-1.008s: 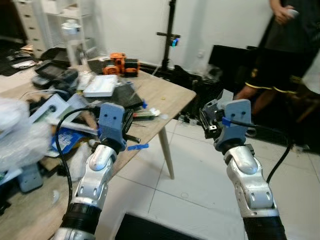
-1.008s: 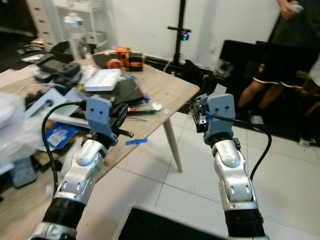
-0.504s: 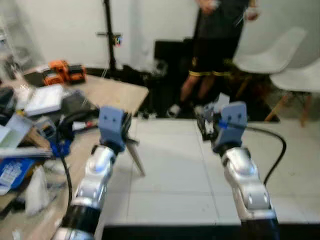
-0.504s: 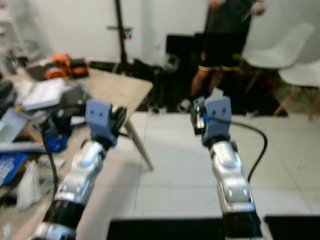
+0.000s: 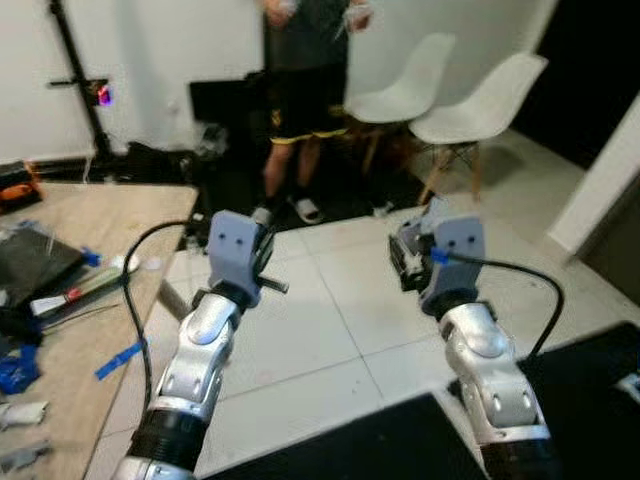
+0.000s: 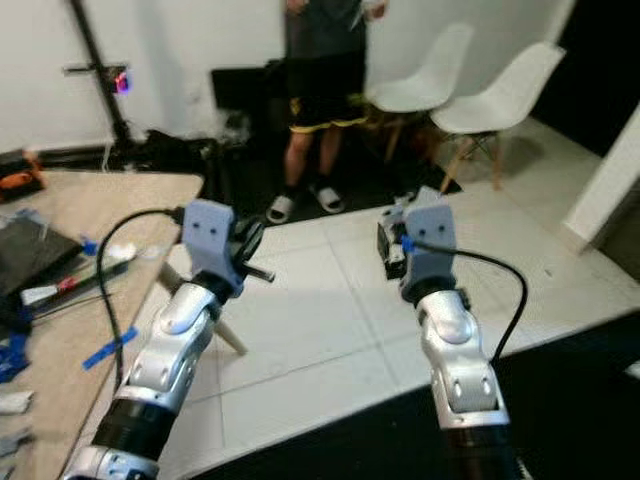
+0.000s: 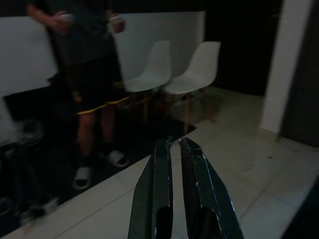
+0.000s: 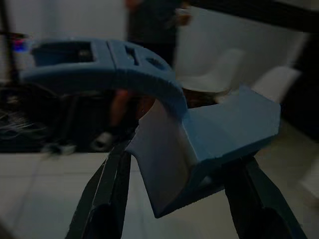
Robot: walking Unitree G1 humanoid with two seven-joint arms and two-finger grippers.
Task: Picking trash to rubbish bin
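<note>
Wooden table with blue tape, white tiled floor, two white chairs

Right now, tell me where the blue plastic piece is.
The blue plastic piece sits clamped in the right gripper, held up over the white tiled floor, in front of the two white chairs.

Person head cropped, blurry.

Both arms are raised out front, elbows bent. Left gripper has its jaws nearly closed on nothing, right gripper is spread around a blue piece.
</note>
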